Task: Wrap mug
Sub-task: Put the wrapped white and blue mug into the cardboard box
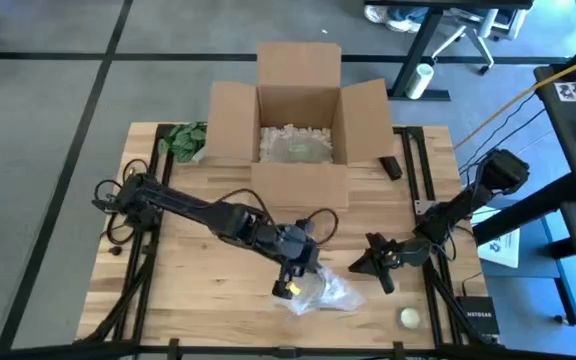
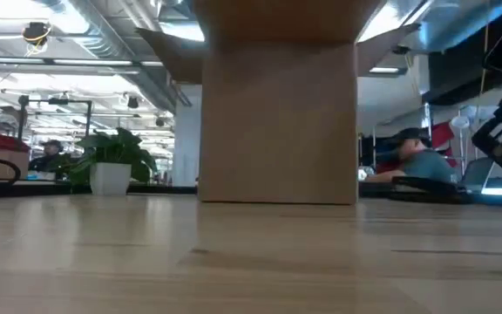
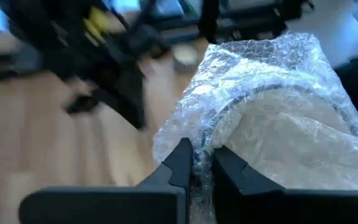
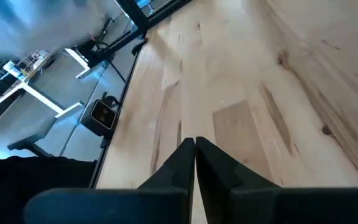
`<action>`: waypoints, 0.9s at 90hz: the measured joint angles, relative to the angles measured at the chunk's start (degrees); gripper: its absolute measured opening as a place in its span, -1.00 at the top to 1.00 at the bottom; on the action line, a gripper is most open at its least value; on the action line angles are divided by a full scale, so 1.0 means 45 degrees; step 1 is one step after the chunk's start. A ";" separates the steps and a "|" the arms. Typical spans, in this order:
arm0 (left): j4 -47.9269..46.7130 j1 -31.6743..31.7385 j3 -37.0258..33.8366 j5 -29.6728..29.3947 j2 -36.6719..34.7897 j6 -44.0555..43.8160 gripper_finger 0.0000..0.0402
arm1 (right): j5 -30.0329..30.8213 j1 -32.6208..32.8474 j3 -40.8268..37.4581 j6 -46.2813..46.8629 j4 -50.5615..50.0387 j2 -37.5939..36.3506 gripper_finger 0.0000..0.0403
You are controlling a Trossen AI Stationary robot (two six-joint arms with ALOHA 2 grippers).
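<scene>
On my left, the left arm reaches across the table toward its near edge, and the left gripper sits over the bubble wrap. My left wrist view shows its fingers clenched on that wrap, with the mug's rim between them under the thin film. The mug lies inside the wrap as a pale rounded body with a dark rim line showing through the plastic. I judge it largely covered, though I cannot tell whether the far side is closed.

At centre, behind the work area, the open cardboard box stands on the table with loose fill inside. A green plant lies just beside its left flap.

On my right, the right gripper rests low over bare wood, near the bundle but apart from it. The right wrist view shows its fingertips pressed together with nothing between them. A small pale round object sits near the table's front right corner.

Assessment: the mug is already wrapped, and the left gripper has hold of the bundle. The next move calls for lifting the wrapped bundle and carrying it over to the box with my left arm. The loose film may slip or spring back.
</scene>
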 joint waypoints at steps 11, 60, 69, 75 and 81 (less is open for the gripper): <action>-0.0671 0.0204 0.1528 -0.0736 0.0000 0.0860 0.96 | -0.0522 0.0005 0.0000 0.0026 -0.0372 0.0000 1.00; -0.1945 0.3319 0.5151 -0.3334 -0.0632 0.2931 0.96 | -0.0008 0.0000 -0.0005 0.0482 -0.1599 0.0000 1.00; -0.2037 0.4558 0.5151 -0.3329 -0.0743 0.2847 0.96 | 0.0104 0.0000 -0.0005 0.0477 -0.1592 0.0000 1.00; -0.2054 0.5404 0.5151 -0.2916 -0.0743 0.2818 0.96 | 0.0272 0.0000 -0.0005 0.0473 -0.1594 0.0000 1.00; -0.2317 0.6309 0.5151 -0.2329 -0.0743 0.2510 0.96 | 0.0400 0.0000 -0.0005 0.0472 -0.1594 0.0000 1.00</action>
